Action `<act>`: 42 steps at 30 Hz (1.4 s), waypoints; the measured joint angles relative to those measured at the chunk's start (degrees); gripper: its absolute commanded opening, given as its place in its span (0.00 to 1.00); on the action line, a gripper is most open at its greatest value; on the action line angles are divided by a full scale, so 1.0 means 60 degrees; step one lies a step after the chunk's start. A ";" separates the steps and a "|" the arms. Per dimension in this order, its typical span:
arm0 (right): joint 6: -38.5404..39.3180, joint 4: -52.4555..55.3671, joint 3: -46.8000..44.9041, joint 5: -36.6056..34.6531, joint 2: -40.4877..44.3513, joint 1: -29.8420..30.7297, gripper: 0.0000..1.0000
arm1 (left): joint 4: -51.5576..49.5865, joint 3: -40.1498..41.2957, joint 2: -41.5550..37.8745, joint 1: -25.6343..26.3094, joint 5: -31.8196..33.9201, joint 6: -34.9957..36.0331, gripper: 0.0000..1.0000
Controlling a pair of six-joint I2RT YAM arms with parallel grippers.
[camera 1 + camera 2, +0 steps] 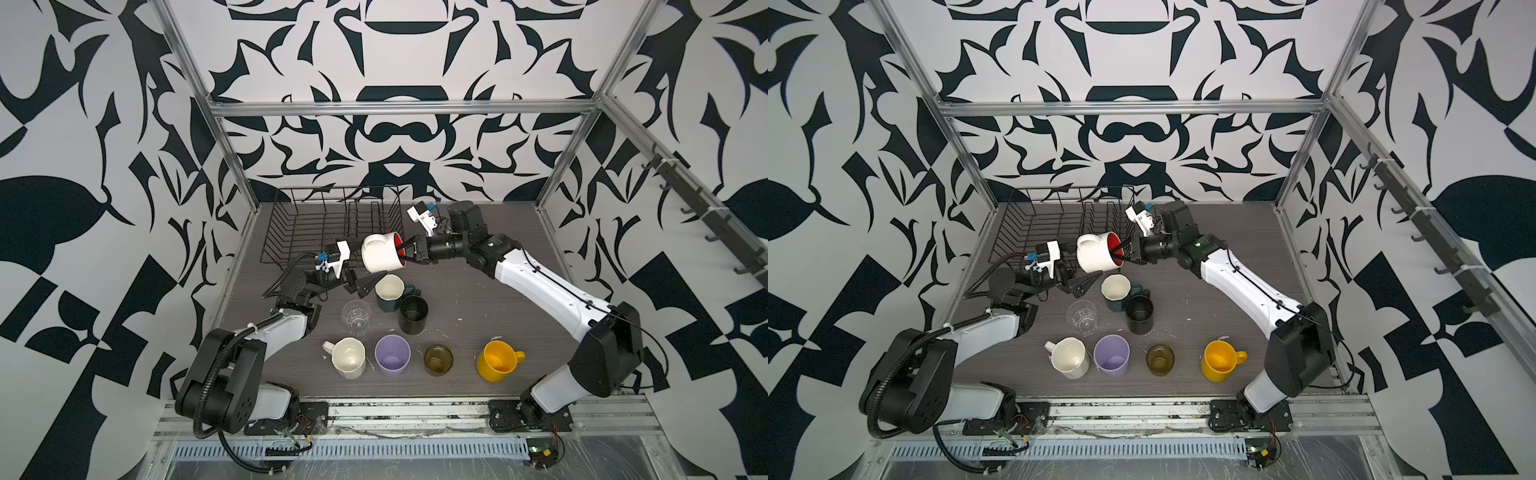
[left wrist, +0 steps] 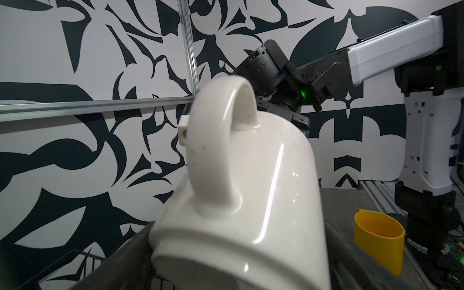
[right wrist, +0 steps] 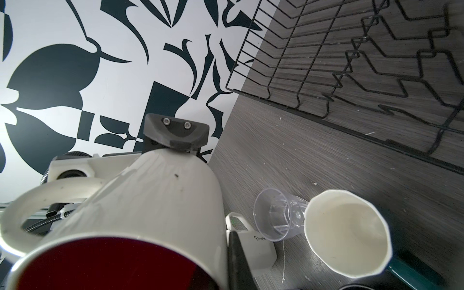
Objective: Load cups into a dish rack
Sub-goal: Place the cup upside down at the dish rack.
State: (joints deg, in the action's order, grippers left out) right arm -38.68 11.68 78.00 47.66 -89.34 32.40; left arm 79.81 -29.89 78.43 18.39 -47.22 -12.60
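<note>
The right pincer (image 1: 405, 254) is closed on the rim of the white mug (image 1: 380, 253), one finger inside its red hollow and one outside. It holds the mug on its side in the air, bottom toward the left pincer (image 1: 361, 274). That one is spread wide at the mug's bottom end. In the right wrist view one of its fingers (image 3: 175, 135) touches the mug there without clamping it. The dish rack (image 1: 307, 226) lies just beyond the left pincer, and the mug hangs by its near corner. On the table (image 1: 478, 299), on the robot's side of both pincers, other cups stand upright, the green mug (image 1: 388, 293) nearest, the yellow mug (image 1: 496, 360) farthest.
</note>
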 measured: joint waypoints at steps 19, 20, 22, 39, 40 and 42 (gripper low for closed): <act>-0.0470 -0.0739 0.0000 0.0353 -0.0288 0.0433 0.00 | 0.0018 -0.0211 -0.0036 0.0120 -0.0484 -0.0423 1.00; -0.0514 -0.0776 0.0000 0.0386 -0.0299 0.0441 0.00 | 0.0018 -0.0240 -0.0062 0.0124 -0.0510 -0.0430 1.00; -0.0616 -0.0896 0.0000 0.0484 -0.0335 0.0455 0.00 | 0.0022 -0.0284 -0.0127 0.0127 -0.0554 -0.0452 1.00; -0.1071 -0.1348 -0.0007 0.1096 -0.0419 0.0492 0.00 | 0.0066 -0.0426 -0.0280 0.0117 -0.0871 -0.0765 0.71; -0.1075 -0.1348 -0.0007 0.1100 -0.0419 0.0492 0.00 | 0.0066 -0.0426 -0.0291 0.0117 -0.0871 -0.0769 0.66; -0.1075 -0.1351 -0.0007 0.1107 -0.0419 0.0492 0.00 | 0.0066 -0.0426 -0.0306 0.0117 -0.0867 -0.0780 0.54</act>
State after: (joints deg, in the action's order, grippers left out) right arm -45.12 3.57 77.95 54.30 -91.85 35.35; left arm 80.20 -32.45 76.60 19.09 -52.42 -17.28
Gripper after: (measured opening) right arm 0.103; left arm 0.903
